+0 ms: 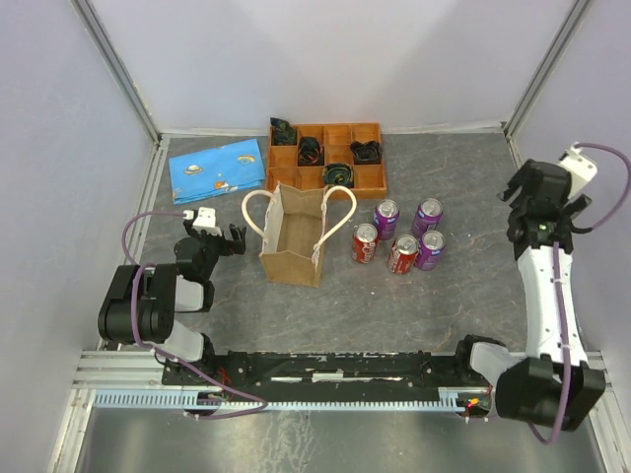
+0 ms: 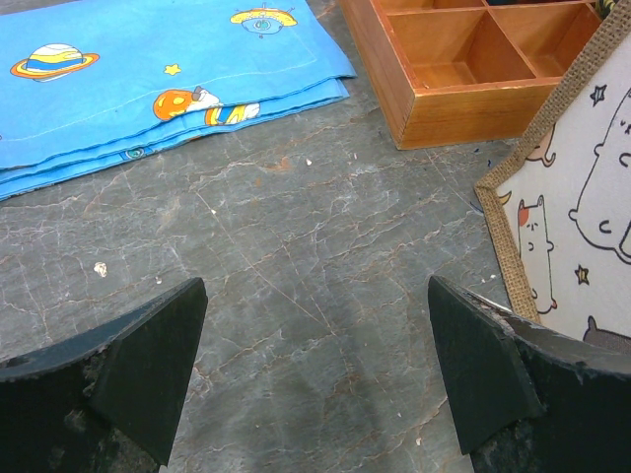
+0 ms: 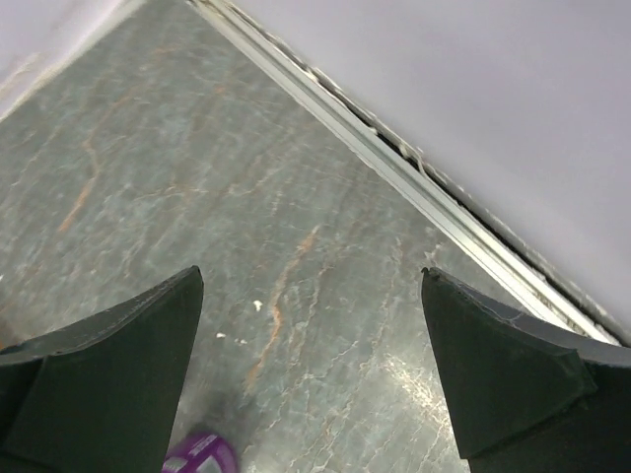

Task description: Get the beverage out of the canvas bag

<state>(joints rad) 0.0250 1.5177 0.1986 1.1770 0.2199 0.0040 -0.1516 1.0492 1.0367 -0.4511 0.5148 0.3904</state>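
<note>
Mid-table (image 1: 414,305), upright and mouth-up: one canvas bag (image 1: 293,241), long axis running from the arms' side toward the back wall, two cream loop handles splayed left and right. On its white side panel, cartoon cats and stars, no words. Just right of it, five upright cans: two red cans (image 1: 365,243), three purple cans (image 1: 428,215), labels too small to read. Behind, one orange tray (image 1: 340,125), four compartments holding dark items. Far left, one blue planet-print cloth (image 1: 217,168). Near the bag's left, left gripper (image 2: 315,296), fingers spread, grasping nothing. Well off to the right, right gripper (image 3: 314,281), likewise spread wide.
</note>
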